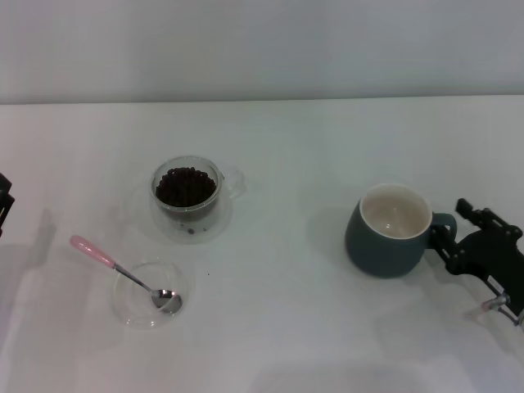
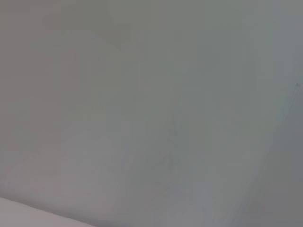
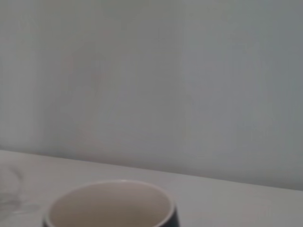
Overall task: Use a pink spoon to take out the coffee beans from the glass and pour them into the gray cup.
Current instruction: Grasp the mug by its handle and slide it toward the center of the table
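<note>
Presently: pink spoon (image 1: 123,274) propped in shallow clear dish (image 1: 135,315), untouched. Coffee beans (image 1: 186,185) heaped in glass (image 1: 187,194). Gray cup (image 1: 391,229) well apart; right gripper (image 1: 452,242) at its handle, open, any closing indiscernible, could tip it. Left gripper (image 1: 4,203) parked at edge, opening indiscernible.

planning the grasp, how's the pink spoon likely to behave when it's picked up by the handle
The pink spoon looks like rigid metal, so it should stay stiff. Its thin stem and small handle suggest it is light but may pivot or slip in a pinch. Its bowl rests in the shallow clear dish with the handle propped over the rim, so a push could nudge the dish or rock the spoon.
</note>
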Robot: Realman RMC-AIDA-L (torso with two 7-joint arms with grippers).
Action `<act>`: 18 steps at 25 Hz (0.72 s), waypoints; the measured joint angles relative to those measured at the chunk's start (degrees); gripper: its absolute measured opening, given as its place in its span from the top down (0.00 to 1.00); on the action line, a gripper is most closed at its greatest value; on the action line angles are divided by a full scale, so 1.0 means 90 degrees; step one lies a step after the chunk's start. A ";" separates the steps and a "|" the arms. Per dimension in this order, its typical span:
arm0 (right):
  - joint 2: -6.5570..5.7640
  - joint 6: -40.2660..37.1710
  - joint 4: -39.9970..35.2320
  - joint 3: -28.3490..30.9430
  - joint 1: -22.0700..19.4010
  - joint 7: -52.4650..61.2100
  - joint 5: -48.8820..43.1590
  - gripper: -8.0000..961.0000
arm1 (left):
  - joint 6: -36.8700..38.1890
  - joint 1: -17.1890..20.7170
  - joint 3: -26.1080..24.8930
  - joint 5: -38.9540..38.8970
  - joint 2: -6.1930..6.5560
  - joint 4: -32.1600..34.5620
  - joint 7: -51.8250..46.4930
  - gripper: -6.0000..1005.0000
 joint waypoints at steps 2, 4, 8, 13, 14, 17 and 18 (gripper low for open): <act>0.0002 -0.0028 0.0029 0.0011 0.0015 0.0001 -0.0161 0.32 | 0.0000 -0.0001 0.0000 0.0000 0.0002 0.0005 0.0000 0.26; 0.0007 -0.0049 0.0042 0.0033 0.0049 0.0002 -0.0313 0.42 | -0.0001 -0.0001 0.0001 0.0000 0.0003 0.0007 0.0000 0.26; 0.0015 -0.0103 0.0115 0.0036 0.0124 0.0004 -0.0504 0.61 | 0.0000 -0.0001 0.0001 0.0000 0.0005 0.0007 0.0000 0.26; 0.0022 -0.0130 0.0263 -0.0014 0.0254 0.0006 -0.0639 0.77 | 0.0000 0.0003 0.0000 0.0001 0.0006 0.0006 0.0000 0.26; 0.0025 -0.0126 0.0281 0.0004 0.0286 0.0006 -0.0747 0.78 | 0.0000 0.0003 0.0000 0.0001 0.0006 0.0006 0.0000 0.26; 0.0046 -0.0100 0.0354 0.0034 0.0426 0.0008 -0.1135 0.79 | -0.0001 0.0006 0.0024 0.0046 0.0006 0.0006 0.0000 0.26; 0.0057 -0.0075 0.0387 0.0035 0.0485 0.0008 -0.1222 0.79 | -0.0001 0.0007 0.0034 0.0051 0.0005 0.0006 0.0000 0.26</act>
